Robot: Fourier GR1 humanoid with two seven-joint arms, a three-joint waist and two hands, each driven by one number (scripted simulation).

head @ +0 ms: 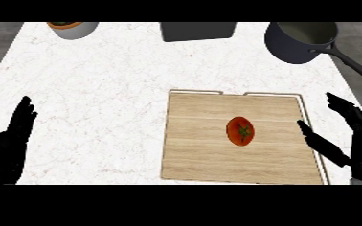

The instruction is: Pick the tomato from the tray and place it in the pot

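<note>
No readable text or labels anywhere.

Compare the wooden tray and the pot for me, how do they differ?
The tray is flat, rectangular and light wood; the pot is deep, round and dark grey. The tray holds a tomato; nothing shows in the pot. The tray lies near the robot, the pot at the far right corner. Both rest on the counter.

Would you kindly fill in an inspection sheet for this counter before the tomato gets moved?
Surface: white marbled counter.
Job's things: tomato lying on the wooden tray; dark pot at far right, handle pointing right.
Clutter: grey bowl far left; dark grey box at the far edge.
Hands: left hand open, resting at left edge; right hand open beside the tray, holding nothing.
Cables: nothing seen.
Surroundings: grey floor past the counter's edges.
</note>
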